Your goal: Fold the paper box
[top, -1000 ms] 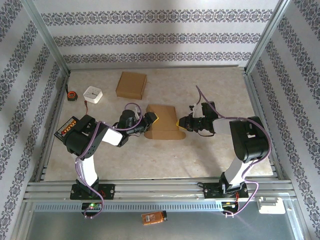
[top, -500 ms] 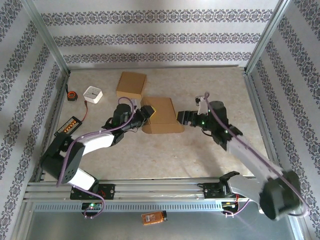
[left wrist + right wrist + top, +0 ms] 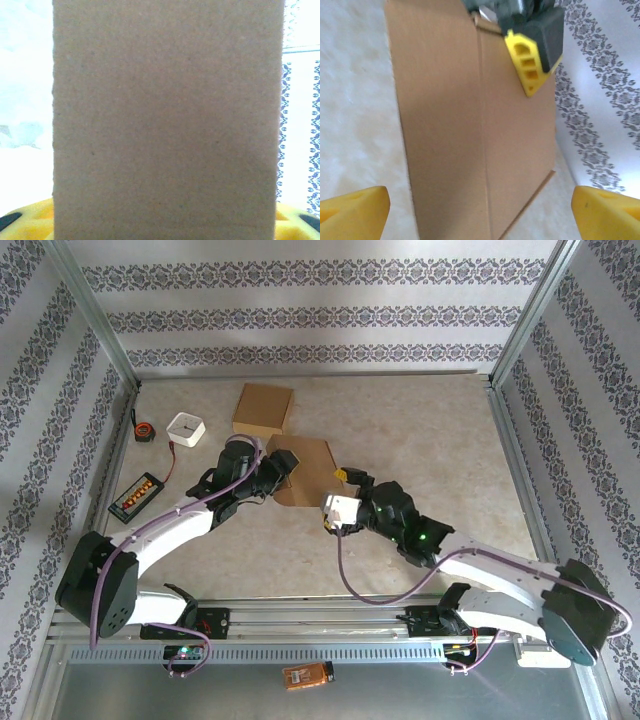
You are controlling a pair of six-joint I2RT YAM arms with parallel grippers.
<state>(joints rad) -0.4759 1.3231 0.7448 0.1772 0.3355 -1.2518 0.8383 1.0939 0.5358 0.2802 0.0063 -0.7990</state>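
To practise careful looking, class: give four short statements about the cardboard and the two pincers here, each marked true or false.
1. The left pincer grips the flat paper box. True.
2. The right pincer is shut on that box. False: its jaws stand wide open, holding nothing.
3. A second cardboard box lies farther back on the table. True.
4. The white square block sits right of both boxes. False: it sits left of them.

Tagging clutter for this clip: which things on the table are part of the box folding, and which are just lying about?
In the job:
flat paper box, gripped by the left fingers

Lying about:
second cardboard box, untouched
white square block
tape measure
black tray of orange pieces
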